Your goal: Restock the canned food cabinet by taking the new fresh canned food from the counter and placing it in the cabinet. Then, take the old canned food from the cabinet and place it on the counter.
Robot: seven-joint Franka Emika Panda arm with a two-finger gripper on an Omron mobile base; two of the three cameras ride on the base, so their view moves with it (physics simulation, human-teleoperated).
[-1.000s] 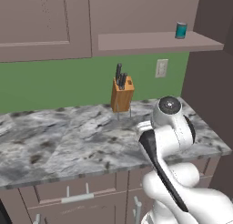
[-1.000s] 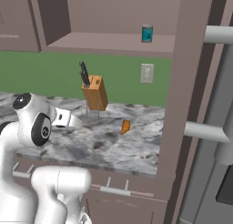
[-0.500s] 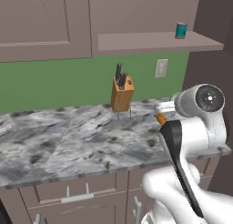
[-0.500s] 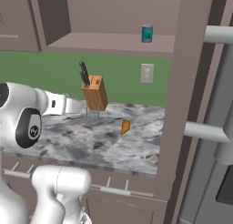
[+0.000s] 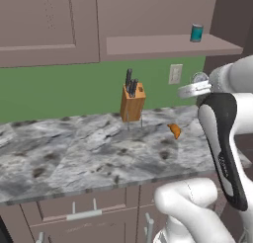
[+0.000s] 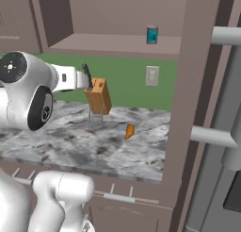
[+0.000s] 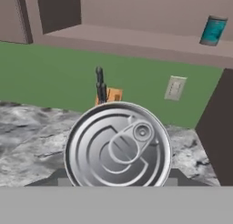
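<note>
In the hand view the new fresh canned food [image 7: 117, 145], a flat silvery tin with a pull-tab lid, sits between my dark fingertips [image 7: 58, 176], and my gripper [image 7: 117, 180] is shut on it. From the left base view the gripper [image 5: 196, 85] hangs in the air above the counter [image 5: 74, 153], below the shelf. The old canned food [image 5: 196, 33] [image 6: 151, 34] [image 7: 213, 31], a teal can, stands upright on the cabinet shelf [image 5: 158, 43] [image 6: 108, 45] toward its right end. It is above and to the right of the tin.
A wooden knife block [image 5: 132, 102] [image 6: 98, 96] stands at the back of the counter under the shelf. An orange piece [image 5: 174, 131] [image 6: 129, 130] lies on the stone near the right end. A wall outlet [image 5: 175, 73] and a tall brown side panel [image 6: 197, 85] are at the right.
The arm has swung upward and to the right, carrying the tin higher above the counter toward the shelf. The teal can has not moved.
</note>
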